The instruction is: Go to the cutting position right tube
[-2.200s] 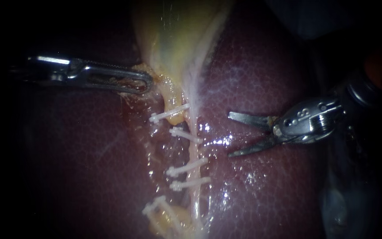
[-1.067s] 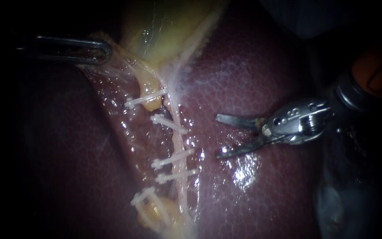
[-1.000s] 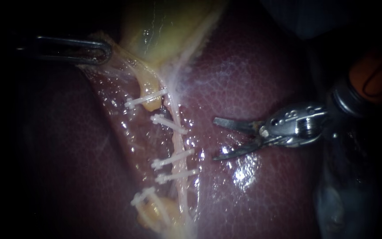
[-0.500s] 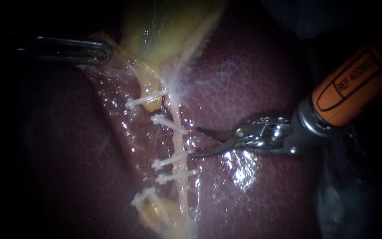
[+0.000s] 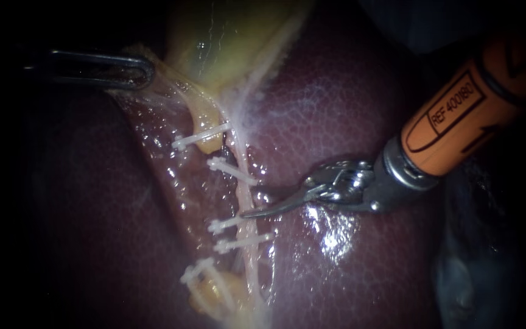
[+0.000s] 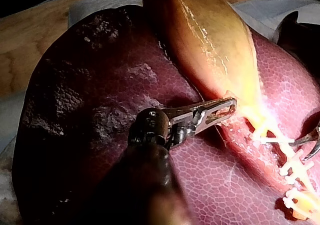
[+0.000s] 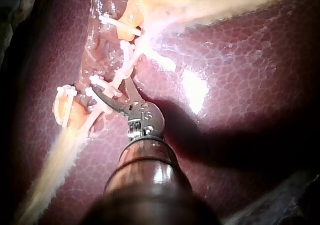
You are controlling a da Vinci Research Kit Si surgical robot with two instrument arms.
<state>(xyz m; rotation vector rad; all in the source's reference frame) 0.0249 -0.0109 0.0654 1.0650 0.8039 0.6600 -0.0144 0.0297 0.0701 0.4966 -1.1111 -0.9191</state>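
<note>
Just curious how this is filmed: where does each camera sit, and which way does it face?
Endoscope view: close to the tissue, facing the liver; left tool enters from the left, right tool from the upper right.
Left wrist view: on the left arm, looking along its shaft to jaws gripping the gallbladder.
Right wrist view: on the right arm, looking along its shaft to open blades around a tube.
Shared: all three show the white clips; the left wrist view also catches the right tool.

In the left wrist view a wooden bench [image 6: 25, 50] is carrying a pale sheet [image 6: 100, 4], and the dark red liver [image 6: 75, 115] is lying on that sheet, covering most of it
</note>
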